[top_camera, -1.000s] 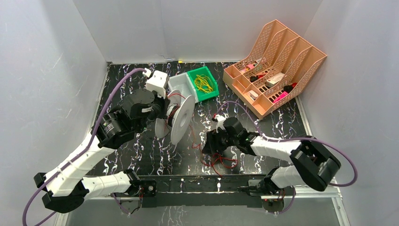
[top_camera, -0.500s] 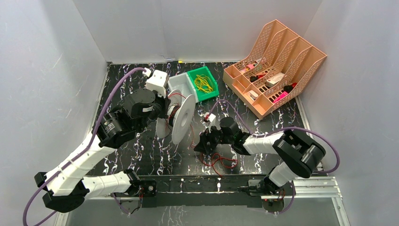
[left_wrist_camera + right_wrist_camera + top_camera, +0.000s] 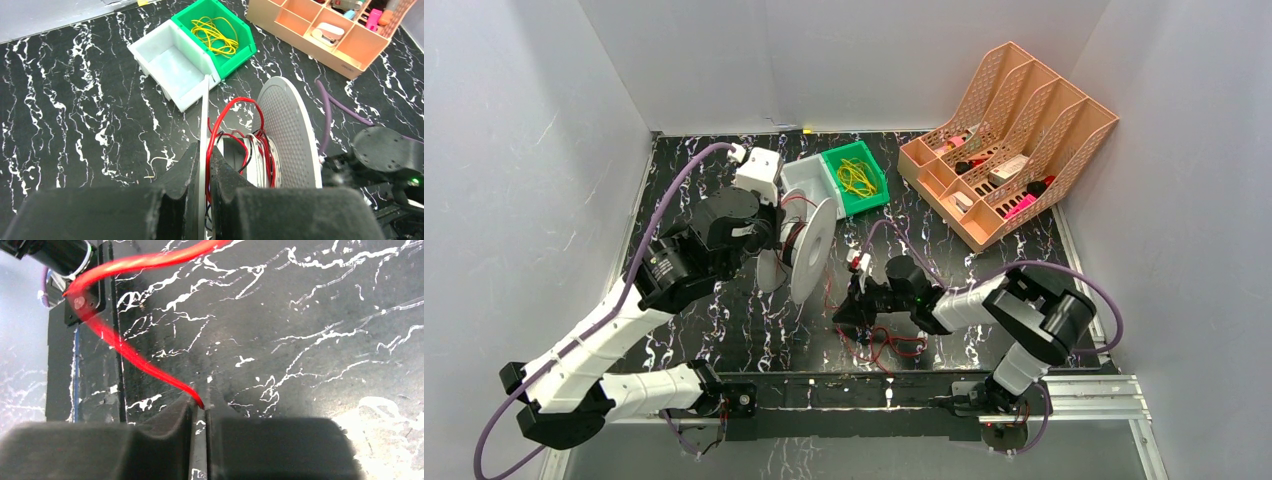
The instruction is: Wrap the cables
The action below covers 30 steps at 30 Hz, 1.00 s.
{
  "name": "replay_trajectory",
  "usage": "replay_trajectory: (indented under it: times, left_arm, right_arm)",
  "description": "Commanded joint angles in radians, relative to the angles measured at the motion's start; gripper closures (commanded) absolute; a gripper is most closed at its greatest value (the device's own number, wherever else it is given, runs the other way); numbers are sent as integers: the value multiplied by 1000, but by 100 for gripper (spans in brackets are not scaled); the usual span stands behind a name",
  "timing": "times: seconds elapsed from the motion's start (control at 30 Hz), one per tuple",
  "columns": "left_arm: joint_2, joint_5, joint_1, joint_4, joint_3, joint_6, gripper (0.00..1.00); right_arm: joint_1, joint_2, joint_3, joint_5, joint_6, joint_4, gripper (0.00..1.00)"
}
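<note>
Overhead, a black marbled tabletop (image 3: 714,335) is carrying everything. Towards the left, the left gripper (image 3: 203,161) is clamping its fingers tight on the thin rim of the left-hand disc of a white spool (image 3: 812,250), holding it on edge near the tabletop's middle. Red wire (image 3: 235,102) is sitting wound around the hub between the spool's two discs, with one loop bulging up above them. Just beyond the spool, towards the far edge, a white bin (image 3: 172,70) and a green bin (image 3: 240,59) are sitting side by side, touching. A tangle of yellow wire (image 3: 217,36) is lying in the green one. Right of the spool, a strand of the red wire is trailing down to a loose heap near the middle of the near edge. The right gripper (image 3: 199,406) is reaching low over that heap, its fingers nearly together and pinching the red strand between their tips. At the far right corner, a peach organizer (image 3: 1079,125) is standing, holding items too small to tell apart.
</note>
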State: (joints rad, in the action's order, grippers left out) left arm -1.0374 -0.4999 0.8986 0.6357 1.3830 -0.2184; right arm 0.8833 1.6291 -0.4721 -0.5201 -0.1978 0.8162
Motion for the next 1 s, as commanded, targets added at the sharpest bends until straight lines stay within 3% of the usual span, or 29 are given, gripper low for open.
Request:
replay_trajectory:
  times: [0.0,0.33,0.73,0.97]
  left_arm:
    - [3,-96,-2,-83,36,-22,100]
    - [-107,-335,-4,-215,50,-10,100]
    - [-217,-374,-21,-407,16,70,100]
    - [-196,-343,-22,-464,-147,80,100]
  right_arm:
    - [20,-88,15,-5,1,14,97]
    - [190,-330,30,130,-33,-168,100]
    - [490,-489,-140,351,-26,-500,100]
    - [525,-574,-347,446,-16,-762,100]
